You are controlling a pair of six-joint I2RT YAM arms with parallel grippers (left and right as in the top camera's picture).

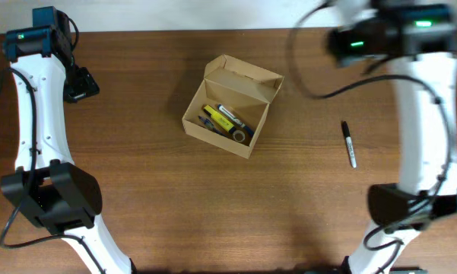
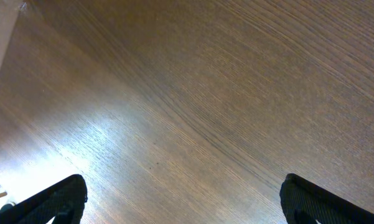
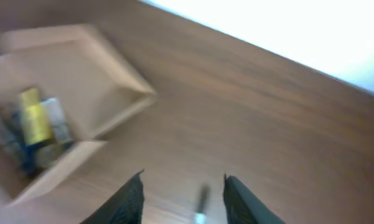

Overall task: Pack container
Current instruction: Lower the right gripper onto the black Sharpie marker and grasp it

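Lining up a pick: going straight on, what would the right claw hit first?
Likely the black marker on the table, lying just ahead of the right claw; the view is blurred, so depth is unclear.

Right wrist view motion-blurred; bright glare on table [image 2: 87, 146], left wrist view; overhead evenly lit.
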